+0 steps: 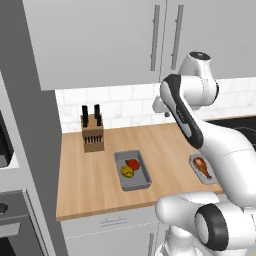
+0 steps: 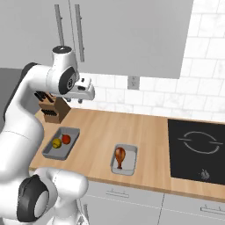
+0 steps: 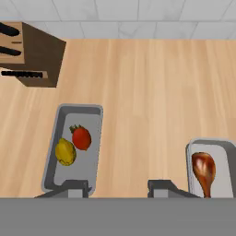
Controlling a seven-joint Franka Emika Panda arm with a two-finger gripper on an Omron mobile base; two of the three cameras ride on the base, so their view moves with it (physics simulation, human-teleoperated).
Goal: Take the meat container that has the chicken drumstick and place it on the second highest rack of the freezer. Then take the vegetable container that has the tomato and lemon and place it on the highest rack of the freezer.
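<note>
The meat container (image 2: 130, 154) is a small light-grey tray on the wooden counter, with the chicken drumstick (image 2: 120, 155) lying in it. In the left base view my arm partly covers this tray (image 1: 193, 168). The darker vegetable container (image 1: 135, 183) lies to its left, holding the tomato (image 1: 133, 163) and the lemon (image 1: 127, 171). My gripper (image 2: 79, 100) hangs high above the counter, between the trays, open and holding nothing. In the hand view, the fingertips (image 3: 76, 187) stand wide apart, between the vegetable container (image 3: 92, 131) and the drumstick (image 3: 204, 168). The freezer's door and racks are out of view.
A wooden knife block (image 1: 93, 133) stands at the back left of the counter. To the right, a black cooktop (image 2: 197, 149) is set into it. Grey wall cabinets (image 2: 132, 35) hang above my arm. A tall grey panel (image 1: 30, 150) borders the counter's left end.
</note>
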